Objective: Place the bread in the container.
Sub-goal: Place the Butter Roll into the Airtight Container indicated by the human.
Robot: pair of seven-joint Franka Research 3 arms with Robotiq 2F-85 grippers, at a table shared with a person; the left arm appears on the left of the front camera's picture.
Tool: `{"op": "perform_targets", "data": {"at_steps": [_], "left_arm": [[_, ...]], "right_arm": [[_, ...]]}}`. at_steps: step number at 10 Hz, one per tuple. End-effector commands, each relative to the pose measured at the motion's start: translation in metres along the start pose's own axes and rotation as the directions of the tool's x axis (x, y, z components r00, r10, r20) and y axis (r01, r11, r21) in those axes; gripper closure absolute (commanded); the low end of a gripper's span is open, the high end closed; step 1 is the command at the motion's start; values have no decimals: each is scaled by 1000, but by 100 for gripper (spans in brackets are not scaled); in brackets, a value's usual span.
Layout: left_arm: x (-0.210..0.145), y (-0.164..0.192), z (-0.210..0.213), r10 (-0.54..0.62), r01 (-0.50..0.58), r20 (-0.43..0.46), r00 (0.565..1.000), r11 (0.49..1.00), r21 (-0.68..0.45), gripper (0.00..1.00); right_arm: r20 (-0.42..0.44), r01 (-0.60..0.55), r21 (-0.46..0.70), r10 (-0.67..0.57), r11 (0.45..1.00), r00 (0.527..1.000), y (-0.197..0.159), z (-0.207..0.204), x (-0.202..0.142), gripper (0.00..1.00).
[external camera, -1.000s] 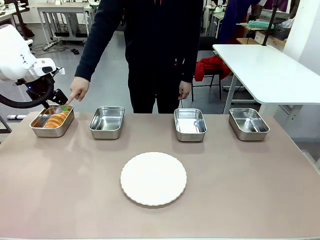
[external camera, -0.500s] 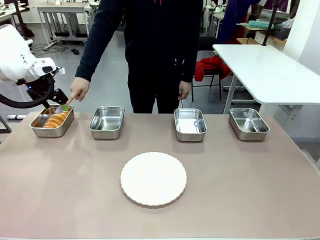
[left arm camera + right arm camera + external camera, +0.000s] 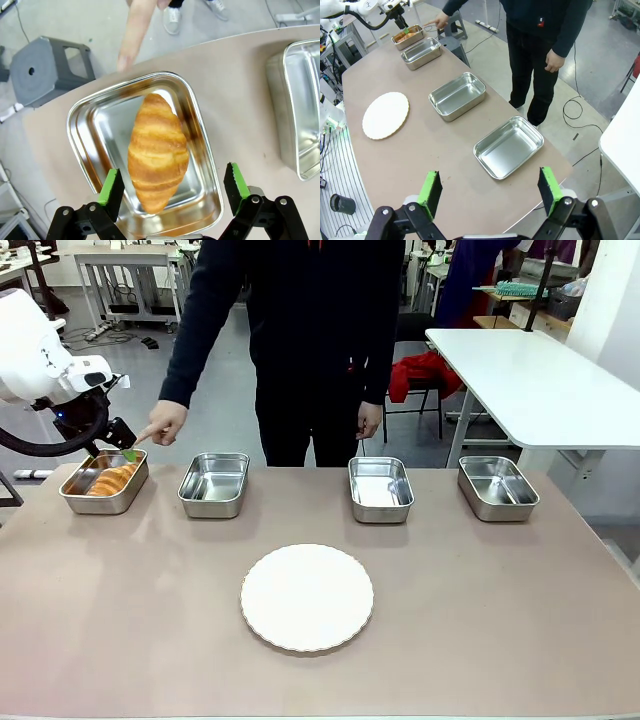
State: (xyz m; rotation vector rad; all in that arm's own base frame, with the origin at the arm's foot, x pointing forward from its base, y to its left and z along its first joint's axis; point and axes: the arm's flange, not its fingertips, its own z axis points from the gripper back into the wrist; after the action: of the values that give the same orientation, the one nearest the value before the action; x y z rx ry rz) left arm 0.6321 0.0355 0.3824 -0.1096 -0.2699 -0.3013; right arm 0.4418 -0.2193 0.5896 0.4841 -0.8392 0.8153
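Observation:
The bread [image 3: 156, 150], a golden-brown ridged croissant, lies inside the container [image 3: 85, 150], the leftmost steel tray [image 3: 75, 498] at the table's far left. In the front view the croissant [image 3: 113, 479] shows orange in that tray. My left gripper [image 3: 172, 187] hovers open just above the tray with the bread between and below its green pads, not touching it. My right gripper [image 3: 487, 191] is open high above the table's right end, holding nothing. The person's hand [image 3: 163, 425] points a finger [image 3: 134, 37] toward the tray's far rim.
Three more identical steel trays [image 3: 214, 483] [image 3: 380, 488] [image 3: 497, 487] stand in a row along the far edge. A round white plate [image 3: 307, 597] lies in the middle. The person stands behind the table. A grey stool [image 3: 47, 67] is on the floor beyond the left tray.
The person's pointing hand has drawn back slightly to the right and up from the tray. My left gripper and the bread have stayed in place.

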Motion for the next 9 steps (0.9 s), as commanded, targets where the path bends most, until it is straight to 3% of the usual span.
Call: {"op": "perform_targets", "data": {"at_steps": [1, 4, 7, 9], "left_arm": [[-11, -15, 23, -2, 1, 16, 1000, 995, 101, 0], [-59, -63, 103, 7, -27, 150, 989, 991, 132, 0], [-117, -122, 137, -26, -23, 278, 960, 985, 169, 0], [-163, -154, 149, -90, 47, 265, 960, 985, 167, 0]], "right_arm": [[12, -6, -1, 6, 1000, 1000, 1, 1, 2, 0], [12, -6, -1, 6, 1000, 1000, 1, 1, 2, 0], [12, -6, -1, 6, 1000, 1000, 1, 1, 2, 0], [12, -6, -1, 6, 1000, 1000, 1, 1, 2, 0]]}}
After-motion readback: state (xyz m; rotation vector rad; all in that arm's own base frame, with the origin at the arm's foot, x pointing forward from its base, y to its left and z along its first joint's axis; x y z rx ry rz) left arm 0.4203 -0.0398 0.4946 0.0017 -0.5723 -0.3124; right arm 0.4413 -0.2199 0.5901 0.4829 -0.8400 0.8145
